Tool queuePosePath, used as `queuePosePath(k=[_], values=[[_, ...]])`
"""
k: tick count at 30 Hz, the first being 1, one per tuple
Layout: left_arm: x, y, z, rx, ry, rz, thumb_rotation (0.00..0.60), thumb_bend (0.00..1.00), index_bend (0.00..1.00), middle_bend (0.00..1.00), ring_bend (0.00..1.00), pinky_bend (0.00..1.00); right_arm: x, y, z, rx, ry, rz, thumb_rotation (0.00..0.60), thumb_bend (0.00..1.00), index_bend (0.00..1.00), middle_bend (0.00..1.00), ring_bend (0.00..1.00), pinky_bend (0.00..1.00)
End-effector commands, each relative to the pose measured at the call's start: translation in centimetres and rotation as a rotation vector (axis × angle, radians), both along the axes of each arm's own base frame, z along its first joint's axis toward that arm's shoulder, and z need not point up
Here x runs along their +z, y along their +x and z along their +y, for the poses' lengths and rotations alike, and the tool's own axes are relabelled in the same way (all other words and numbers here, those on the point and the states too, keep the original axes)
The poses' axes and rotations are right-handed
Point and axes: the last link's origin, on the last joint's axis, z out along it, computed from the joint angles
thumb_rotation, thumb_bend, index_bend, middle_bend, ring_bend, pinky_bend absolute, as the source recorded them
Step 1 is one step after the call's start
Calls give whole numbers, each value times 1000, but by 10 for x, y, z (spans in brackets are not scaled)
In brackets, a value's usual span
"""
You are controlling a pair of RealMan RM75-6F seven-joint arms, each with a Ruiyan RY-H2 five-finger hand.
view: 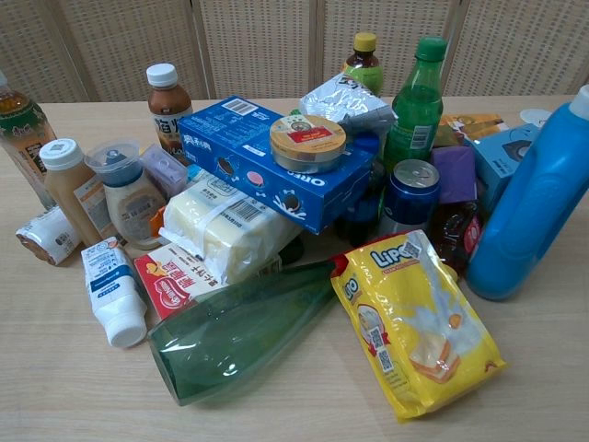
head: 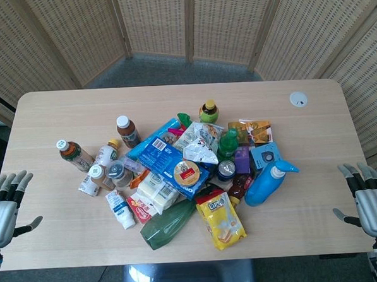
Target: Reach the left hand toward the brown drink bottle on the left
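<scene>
The brown drink bottle with a pale cap and green label stands upright at the left end of the heap; the chest view cuts it off at the left border. A second brown bottle with a white cap stands further right. My left hand hovers at the table's left edge, fingers spread and holding nothing, well below and to the left of the bottle. My right hand is at the right edge, fingers apart and empty. The chest view shows neither hand.
Beside the left bottle stand a beige milk-tea bottle, a small carton and a cup. The heap holds a blue Oreo box, a lying green bottle, a yellow Lipo bag and a blue spray bottle.
</scene>
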Motion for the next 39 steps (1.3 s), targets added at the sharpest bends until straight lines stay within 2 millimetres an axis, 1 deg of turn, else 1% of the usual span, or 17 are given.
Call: queuePosePath(k=[1,7,10,12,14,16,18,20,26,30,35,39], values=[[0,0,0,2,1,0,600,0,0,0,0,0,0,0,0,1,1,-2,600,0,0,0,0,0],[0,-3,3,4,0,-12,600,0,0,0,0,0,-1,0,0,3,11,-11,600,0,0,0,0,0],[0,-5,11,-13,2,-71,600,0,0,0,0,0,-1,0,0,1,12,-16,600,0,0,0,0,0],[0,-10,20,-29,10,-126,600,0,0,0,0,0,0,-1,0,-4,10,-17,600,0,0,0,0,0],[-1,-13,29,-49,27,-185,600,0,0,0,0,0,0,-2,-1,-9,8,-19,600,0,0,0,0,0],[-3,-18,39,-71,58,-286,600,0,0,0,0,0,1,-2,-1,-12,9,-24,600,0,0,0,0,0],[-8,-21,49,-87,95,-433,600,0,0,0,0,0,1,-2,-1,-11,8,-28,600,0,0,0,0,0],[-11,-29,57,-91,139,-521,600,0,0,0,0,0,2,-2,0,-9,7,-34,600,0,0,0,0,0],[-11,-46,71,-108,245,-549,600,0,0,0,0,0,3,-4,0,-18,8,-41,599,0,0,0,0,0],[-12,-59,82,-68,286,-564,600,0,0,0,0,0,1,-3,-1,-17,20,-49,600,0,0,0,0,0],[-27,-68,95,5,274,-599,600,0,0,0,0,0,-2,-3,-2,-19,33,-50,600,0,0,0,0,0],[-41,-64,108,38,259,-639,600,0,0,0,0,0,-2,-2,-2,-19,34,-51,600,0,0,0,0,0]])
